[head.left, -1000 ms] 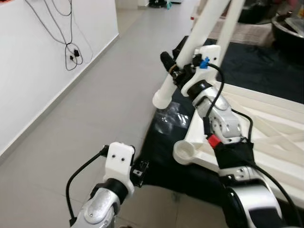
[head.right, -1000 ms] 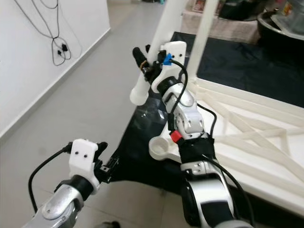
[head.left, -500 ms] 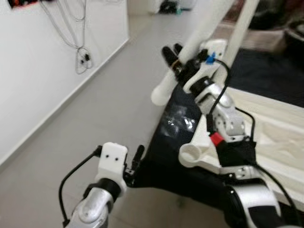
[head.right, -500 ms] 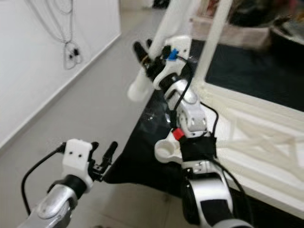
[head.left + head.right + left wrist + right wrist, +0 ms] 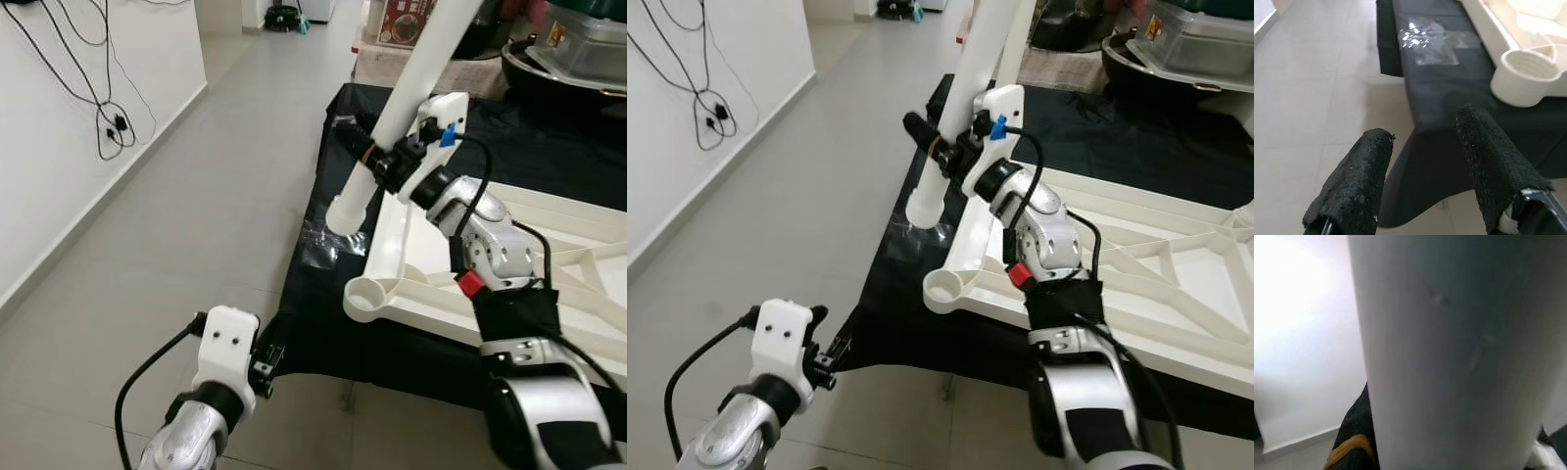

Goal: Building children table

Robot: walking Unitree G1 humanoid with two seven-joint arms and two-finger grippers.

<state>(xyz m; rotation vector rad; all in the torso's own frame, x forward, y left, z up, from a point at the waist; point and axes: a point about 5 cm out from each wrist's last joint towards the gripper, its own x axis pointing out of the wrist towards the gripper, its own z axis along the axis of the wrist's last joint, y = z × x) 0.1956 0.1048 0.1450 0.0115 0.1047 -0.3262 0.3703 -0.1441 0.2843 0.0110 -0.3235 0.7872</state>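
The long white plastic table leg (image 5: 392, 117) hangs tilted above the black mat (image 5: 323, 294), clamped low on its shaft by the right gripper (image 5: 370, 157); its free end is near but not over the round corner socket (image 5: 367, 294) of the upturned white tabletop (image 5: 1176, 284). It should be brought upright and centred before pressing down. The left wrist view shows the socket's ribbed inside, beyond the right-hand one of the left gripper's (image 5: 1422, 171) parted, empty fingers.

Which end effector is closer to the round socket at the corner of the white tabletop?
Left. The open left end effector hangs low over the floor just short of the corner socket. The right end effector grips the white table leg higher up, beyond the socket.
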